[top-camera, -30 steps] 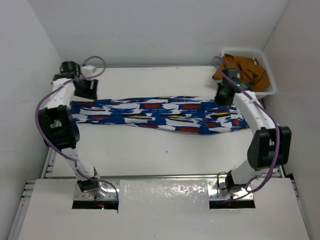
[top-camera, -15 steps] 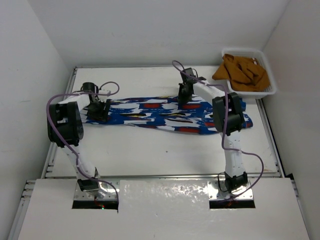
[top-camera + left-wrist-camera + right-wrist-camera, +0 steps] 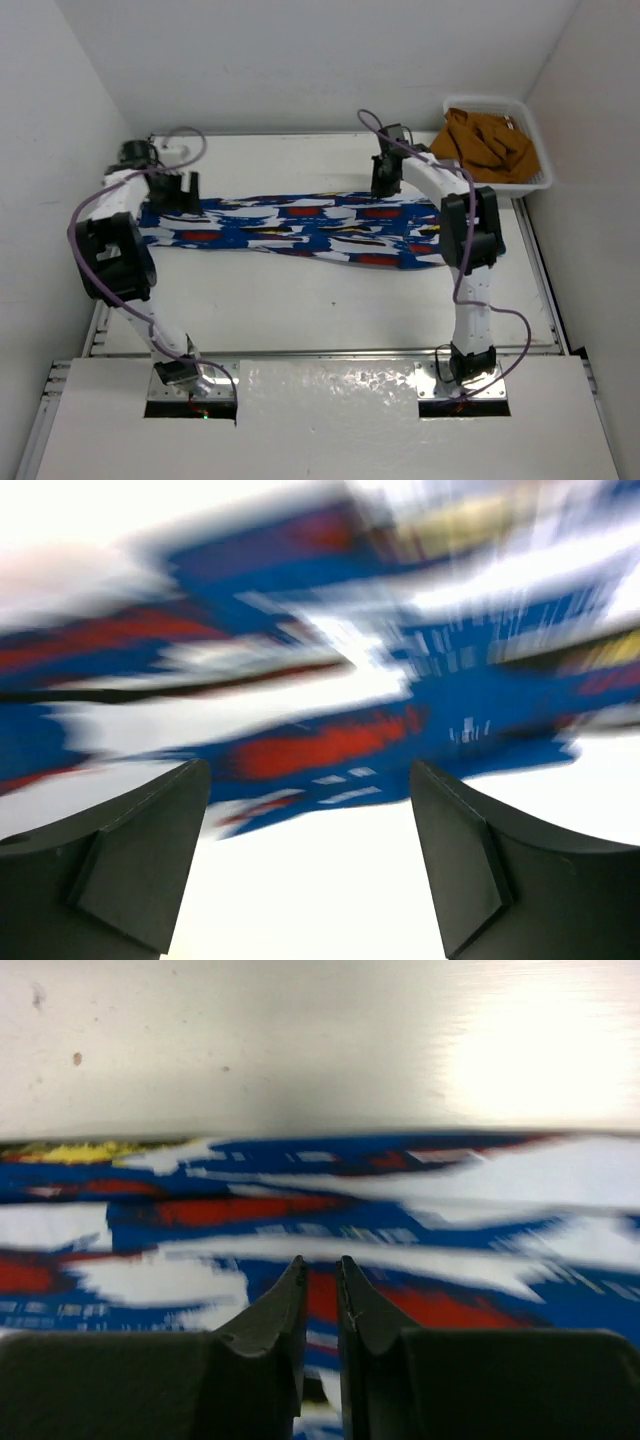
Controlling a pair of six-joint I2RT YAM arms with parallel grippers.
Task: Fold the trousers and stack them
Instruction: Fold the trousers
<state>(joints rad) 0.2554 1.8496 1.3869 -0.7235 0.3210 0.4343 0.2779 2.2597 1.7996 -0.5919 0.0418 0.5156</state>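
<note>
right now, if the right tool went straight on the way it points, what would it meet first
The trousers: the right tool points at their printed fabric, which looks close ahead, though depth is unclear.

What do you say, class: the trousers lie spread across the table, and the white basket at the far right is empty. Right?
Not quite. The basket is not empty: it holds brown cloth, as the top view shows. The trousers do lie spread across the table.
</note>
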